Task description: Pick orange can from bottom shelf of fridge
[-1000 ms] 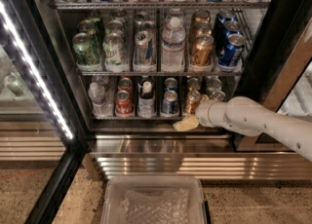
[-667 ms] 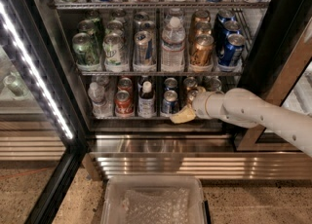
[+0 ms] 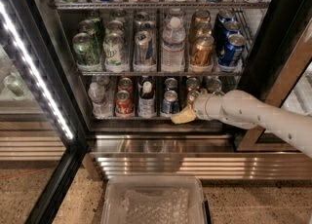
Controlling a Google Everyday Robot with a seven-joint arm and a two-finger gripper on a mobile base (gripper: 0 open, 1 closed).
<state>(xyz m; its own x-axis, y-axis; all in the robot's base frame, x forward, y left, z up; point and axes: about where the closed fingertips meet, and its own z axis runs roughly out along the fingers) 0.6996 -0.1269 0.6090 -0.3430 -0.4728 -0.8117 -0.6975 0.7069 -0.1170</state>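
The worktop (image 3: 131,118), a wire rack, carries a front row from its left edge: a water bottle (image 3: 97,100), a red can (image 3: 124,103), a dark bottle (image 3: 146,99), a blue can (image 3: 170,103) and the orange can (image 3: 192,97). The tool (image 3: 183,116) sits over the front edge, right of centre, just before the orange can.

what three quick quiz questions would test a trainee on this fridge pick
1. True or false: the gripper is up at the middle shelf.
2. Which stands just left of the orange can on the bottom shelf? A blue can, B green bottle, C carton.
3. What sits on the floor in front of the fridge?
Key: 1 false, it is at the front of the bottom shelf, towards the right. 2 A. 3 a clear plastic bin.
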